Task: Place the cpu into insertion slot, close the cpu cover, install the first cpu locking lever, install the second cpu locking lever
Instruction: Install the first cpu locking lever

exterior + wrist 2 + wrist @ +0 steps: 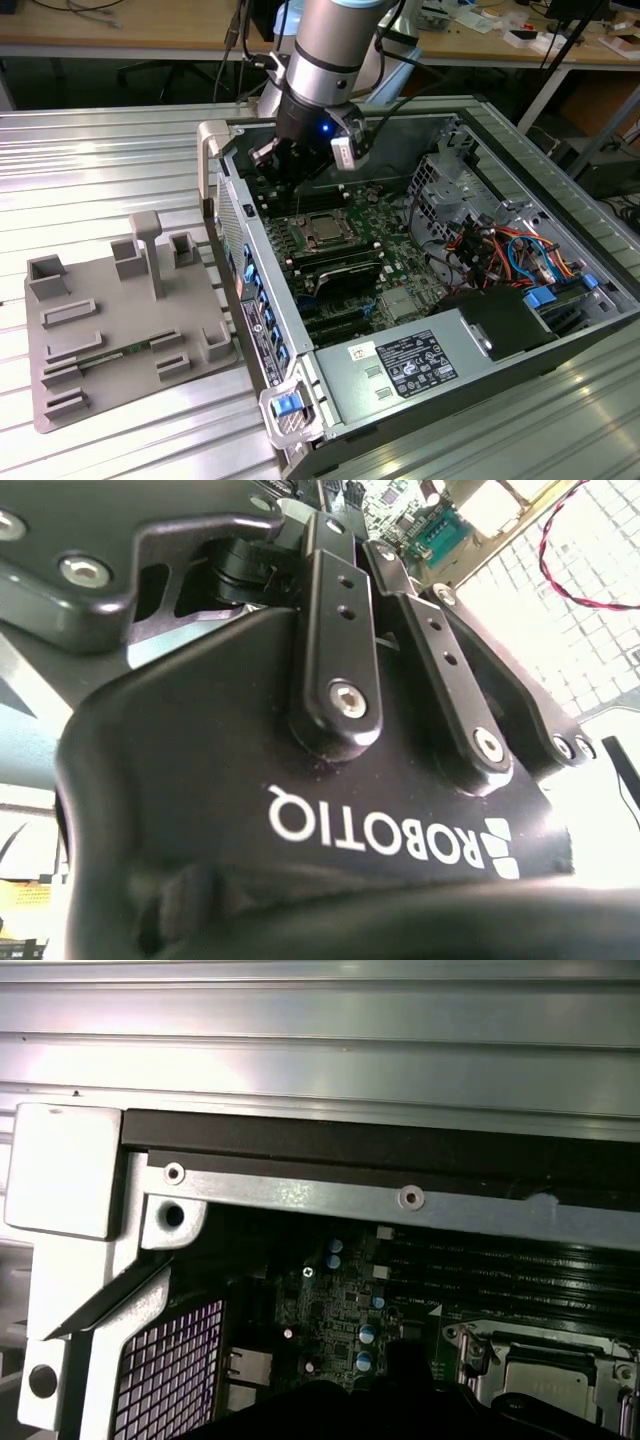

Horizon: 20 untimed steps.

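Pincer: the pincer (283,170) hangs low inside the open computer case (560,330), near the case's back wall. It is shut; whether it holds a thing cannot be told.
Arm: the grey arm (330,50) comes down from above into the case.
Cpu: the cpu (322,229) lies flat in the insertion slot (305,240), just below and beside the pincer, not touching it. In the first wrist view its silver top (550,1375) shows near the pincer's dark body.
Cpu cover: the metal frame (470,1345) sits around the chip. It cannot be told whether it is locked.
Board: the green board (400,255) lies under the pincer.
Grey tray: the grey tray (120,330) rests on the worktop (100,160), well apart from the pincer, outside the case.
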Each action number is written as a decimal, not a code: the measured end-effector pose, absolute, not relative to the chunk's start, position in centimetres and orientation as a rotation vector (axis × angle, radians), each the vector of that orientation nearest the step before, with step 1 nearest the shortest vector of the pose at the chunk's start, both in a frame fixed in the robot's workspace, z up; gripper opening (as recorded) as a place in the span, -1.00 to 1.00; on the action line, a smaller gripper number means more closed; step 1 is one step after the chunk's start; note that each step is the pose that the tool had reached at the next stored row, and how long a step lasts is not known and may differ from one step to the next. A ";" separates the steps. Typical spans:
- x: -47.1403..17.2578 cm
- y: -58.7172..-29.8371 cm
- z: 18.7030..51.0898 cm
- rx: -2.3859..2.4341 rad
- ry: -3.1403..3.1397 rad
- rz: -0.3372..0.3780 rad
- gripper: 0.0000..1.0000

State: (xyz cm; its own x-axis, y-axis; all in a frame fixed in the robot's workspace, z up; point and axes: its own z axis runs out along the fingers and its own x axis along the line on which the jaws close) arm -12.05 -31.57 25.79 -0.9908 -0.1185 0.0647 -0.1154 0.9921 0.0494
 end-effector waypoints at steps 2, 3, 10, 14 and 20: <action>-11.8 -31.5 25.8 0.180 -3.068 -0.070 -0.79; -11.7 -31.5 25.8 0.180 -3.068 -0.070 -0.79; -11.0 -31.4 25.7 0.180 -3.068 -0.070 -0.79; -10.7 -31.4 25.7 0.180 -3.068 -0.070 -0.79; -10.4 -31.4 25.7 0.180 -3.068 -0.070 -0.79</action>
